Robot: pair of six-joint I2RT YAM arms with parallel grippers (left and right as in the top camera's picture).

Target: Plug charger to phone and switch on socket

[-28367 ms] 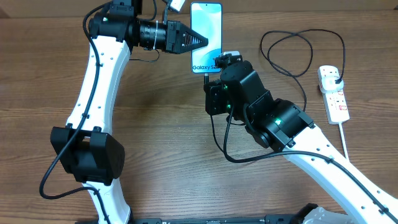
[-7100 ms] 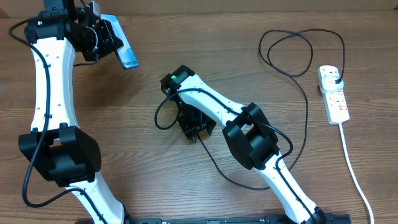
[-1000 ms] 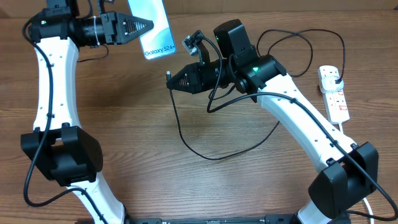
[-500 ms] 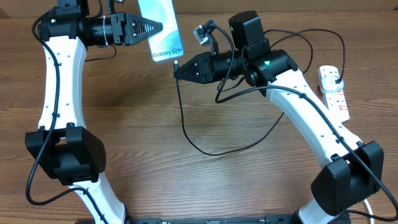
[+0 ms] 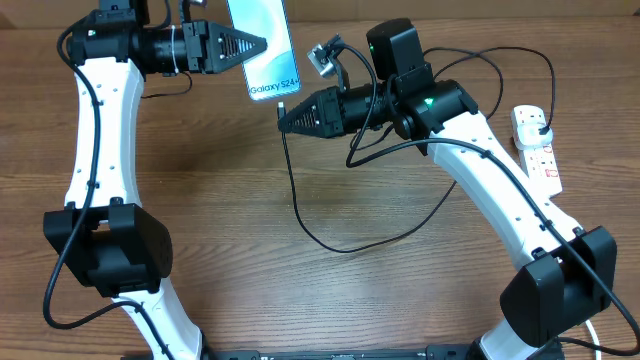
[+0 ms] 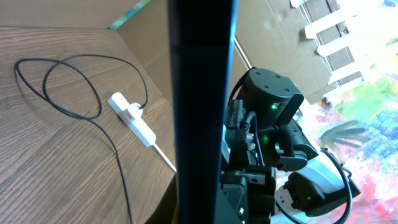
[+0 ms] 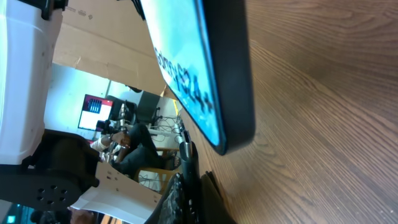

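Note:
My left gripper (image 5: pixel 255 44) is shut on the phone (image 5: pixel 263 47), held above the table at the top centre, its "Galaxy S24" edge facing down. In the left wrist view the phone (image 6: pixel 200 93) shows edge-on as a dark bar. My right gripper (image 5: pixel 283 119) is shut on the connector tip of the charger (image 5: pixel 296 180), just below and right of the phone's lower edge. In the right wrist view the connector (image 7: pixel 188 152) sits a little short of the phone's edge (image 7: pixel 211 87). The cable loops over the table to a white plug in the socket (image 5: pixel 536 148).
The socket's thick white cord (image 5: pixel 570 280) runs down the right side. The socket also shows in the left wrist view (image 6: pixel 132 116). A cardboard wall (image 6: pixel 205 37) stands behind the table.
The phone has shifted slightly right and down toward the connector. The right gripper has moved up slightly with the connector tip, so the gap between them has narrowed.

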